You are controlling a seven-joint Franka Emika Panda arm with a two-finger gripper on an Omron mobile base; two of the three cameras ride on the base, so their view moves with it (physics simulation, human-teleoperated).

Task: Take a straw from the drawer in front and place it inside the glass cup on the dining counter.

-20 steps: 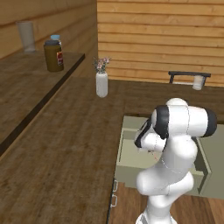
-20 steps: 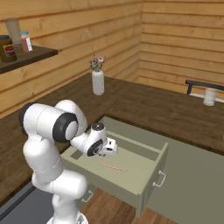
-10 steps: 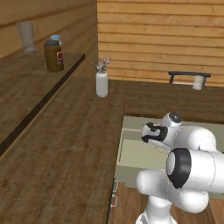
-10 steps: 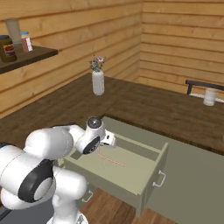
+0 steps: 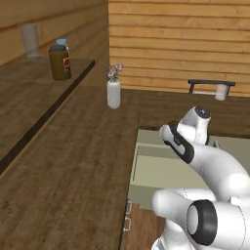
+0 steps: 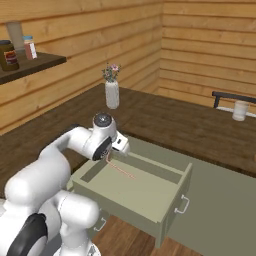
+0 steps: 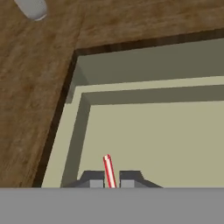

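The sage-green drawer (image 6: 150, 197) stands pulled open in front of me. My gripper (image 6: 110, 156) is raised above its rear left corner. In the hand view the two fingertips of the gripper (image 7: 108, 181) are shut on one end of the thin pale-red straw (image 7: 108, 168). The rest of the straw (image 6: 122, 170) slants low over the drawer floor toward the front. The hand (image 5: 175, 140) hangs over the drawer (image 5: 156, 178) in the left base view. The raised dark wood shelf runs along the left. The glass cup is in view.
A tall grey glass (image 5: 28, 40) and a brown jar (image 5: 59, 62) stand on the raised slab. A white vase with flowers (image 5: 113, 93) stands on the lower worktop behind the drawer. A dark chair back with the glass cup in front of it is far right.
The arm's elbow and shoulder have swung low toward the cameras. The hand has risen above the drawer's rear left corner, shut on the straw's end.
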